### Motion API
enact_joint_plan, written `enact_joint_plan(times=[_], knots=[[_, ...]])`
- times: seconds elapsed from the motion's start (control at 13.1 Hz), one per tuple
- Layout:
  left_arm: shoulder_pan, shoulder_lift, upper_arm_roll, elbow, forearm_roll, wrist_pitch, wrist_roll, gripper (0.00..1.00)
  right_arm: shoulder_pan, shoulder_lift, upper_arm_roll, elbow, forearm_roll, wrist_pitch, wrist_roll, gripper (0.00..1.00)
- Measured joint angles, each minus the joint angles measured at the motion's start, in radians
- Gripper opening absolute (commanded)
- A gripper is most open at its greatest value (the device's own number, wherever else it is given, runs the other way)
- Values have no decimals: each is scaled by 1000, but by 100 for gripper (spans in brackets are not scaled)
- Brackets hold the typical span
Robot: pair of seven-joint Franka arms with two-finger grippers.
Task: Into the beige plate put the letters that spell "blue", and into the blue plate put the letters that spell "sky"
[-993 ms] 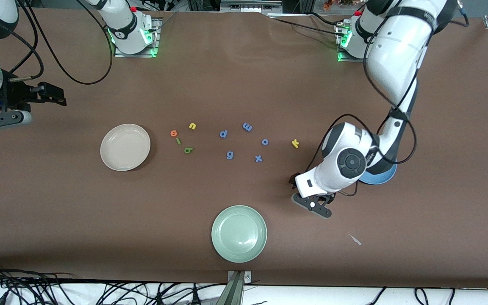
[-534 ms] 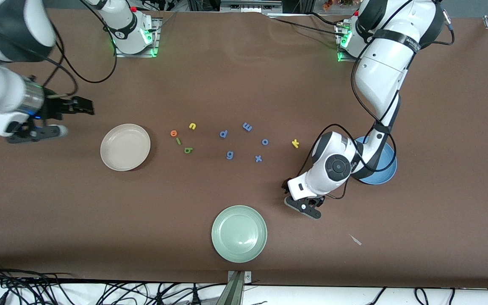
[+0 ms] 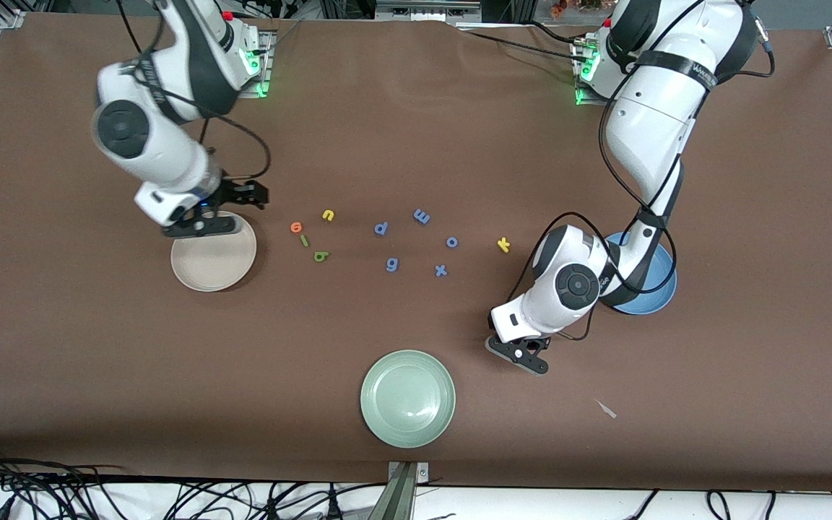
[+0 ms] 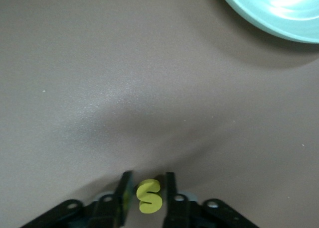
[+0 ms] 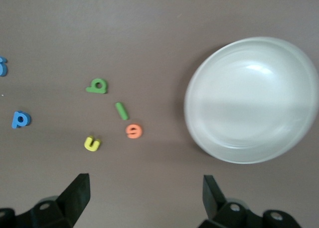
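Note:
My left gripper is down at the table between the pale green plate and the blue plate. It is closing on a yellow s, which lies on the table between the narrow fingers; the front view hides the s. A yellow k lies nearby. My right gripper hangs open over the farther rim of the beige plate, its fingers wide apart. Beside that plate lie the orange e, green l, dark green b and yellow u.
Blue letters p, m, o, g and x lie mid-table. A pale green plate sits nearest the front camera. A small pale scrap lies near the left gripper.
The right arm swung in from its end of the table to above the beige plate's rim. The left gripper shifted slightly toward the green plate and its fingers closed in on the s.

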Motion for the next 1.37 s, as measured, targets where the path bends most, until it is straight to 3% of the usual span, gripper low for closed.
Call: enact_joint_plan(times=[0.15,0.46,0.99,1.15,1.37], knots=[[2,0,0,0,0,-1,0,4,3,-2,23,-93,-1,96,37,100],[8,-21,5,20,0,-68,0,2,10,26,25,-173,-1,243,39,100],[143,-191,33,35,11,-545,94,3,64,187,29,-249,-6,540,39,100],[168,-234,33,-4,81,-619,102,3,68,216,29,-258,-50,579,39,100],[166,-319,32,-191,170,-577,101,4,68,224,12,-258,-142,587,39,99]])
